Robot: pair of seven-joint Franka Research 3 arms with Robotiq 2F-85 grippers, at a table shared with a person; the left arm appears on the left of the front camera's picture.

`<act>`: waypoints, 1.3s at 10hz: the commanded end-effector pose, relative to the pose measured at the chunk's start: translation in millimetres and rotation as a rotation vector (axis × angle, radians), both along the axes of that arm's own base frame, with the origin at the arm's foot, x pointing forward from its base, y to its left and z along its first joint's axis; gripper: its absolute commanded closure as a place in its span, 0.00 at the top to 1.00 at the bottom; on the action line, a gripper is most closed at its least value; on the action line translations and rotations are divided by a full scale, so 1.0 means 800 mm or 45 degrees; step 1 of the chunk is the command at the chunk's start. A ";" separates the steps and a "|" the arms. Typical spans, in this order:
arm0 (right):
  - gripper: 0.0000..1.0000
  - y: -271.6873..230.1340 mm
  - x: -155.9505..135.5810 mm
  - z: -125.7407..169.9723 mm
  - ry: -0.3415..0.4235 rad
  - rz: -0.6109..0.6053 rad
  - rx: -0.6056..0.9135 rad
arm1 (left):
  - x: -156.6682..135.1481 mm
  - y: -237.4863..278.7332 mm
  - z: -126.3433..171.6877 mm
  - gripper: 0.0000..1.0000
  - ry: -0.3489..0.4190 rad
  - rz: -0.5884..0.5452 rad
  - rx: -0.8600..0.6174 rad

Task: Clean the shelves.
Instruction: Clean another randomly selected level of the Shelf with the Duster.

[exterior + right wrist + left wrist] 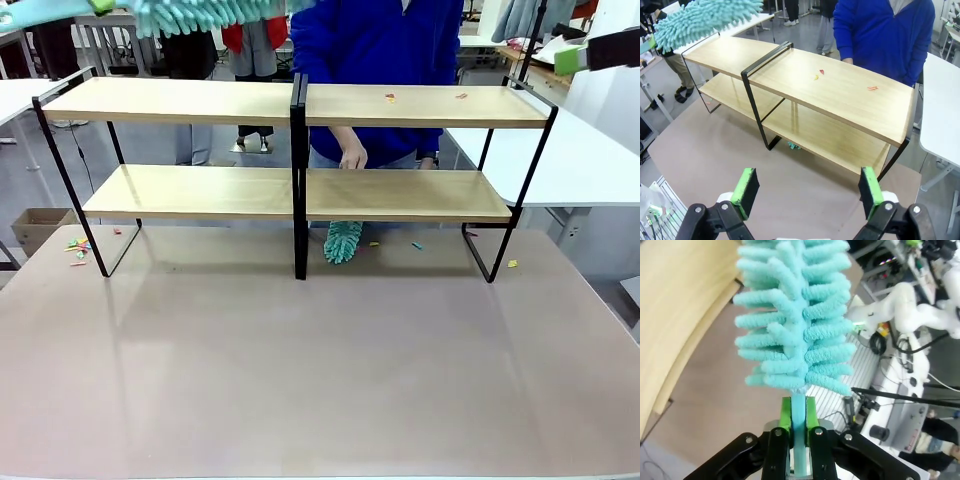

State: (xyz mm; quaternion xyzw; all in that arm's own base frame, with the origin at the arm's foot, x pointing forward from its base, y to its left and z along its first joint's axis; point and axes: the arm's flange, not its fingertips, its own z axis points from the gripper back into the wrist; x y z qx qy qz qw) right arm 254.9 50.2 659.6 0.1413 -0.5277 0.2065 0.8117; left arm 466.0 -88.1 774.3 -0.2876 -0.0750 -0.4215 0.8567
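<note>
- Holding a fluffy teal chenille duster point(795, 315) by its thin flat handle: the left gripper point(797, 415) has its green-padded fingers point(785, 412) clamped on that handle, brush head pointing away from the wrist.
- Our right gripper point(810, 192) hangs high off the rack's right end, fingers wide apart, nothing between them.
- The shelves point(170, 100), a wide two-tier rack of four light-wood boards on a thin black metal frame w/ a black centre post, stand upright across the far half of the pinkish-beige table point(320, 360). The duster is up above the top-left board, not touching.
- Handling, our guess: boards are stiff & smooth and the frame is thin, so the rack is prob. light enough to slide or rock if we press hard. We'd sweep lightly.
- If it needs steadying, we'd take the centre post or an end upright, not a board edge.
- We see small coloured scraps point(390, 97) on the top-right board, and more on the table near the frame feet.
- Hard to tell:
  - The front view cuts off the duster & left arm at the top edge.
  - The scraps are too small to identify.
  - A person's hand point(352, 157) sits behind the lower board, and we can't tell what it grips.
  - A second teal duster point(343, 240) pokes out under that board, handle hidden.
</note>
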 end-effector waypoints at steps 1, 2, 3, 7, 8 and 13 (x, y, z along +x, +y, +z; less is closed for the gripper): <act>1.00 -0.001 0.001 -0.001 0.001 -0.001 0.003 | -0.023 0.013 0.009 0.12 -0.051 0.051 0.059; 1.00 -0.001 0.001 -0.001 0.001 -0.001 0.003 | 0.000 0.000 0.000 0.12 0.000 0.000 0.000; 1.00 -0.001 0.001 -0.001 0.001 -0.001 0.003 | -0.006 -0.040 0.016 0.12 0.088 0.078 -0.003; 1.00 -0.001 0.001 -0.001 0.001 -0.001 0.003 | 0.047 -0.188 0.052 0.12 0.413 0.646 0.056; 1.00 -0.001 0.001 -0.001 0.001 -0.001 0.003 | 0.049 -0.217 0.048 0.12 0.399 0.674 0.058; 1.00 -0.001 0.001 -0.001 0.001 -0.001 0.003 | 0.049 -0.248 0.011 0.12 0.435 0.739 0.012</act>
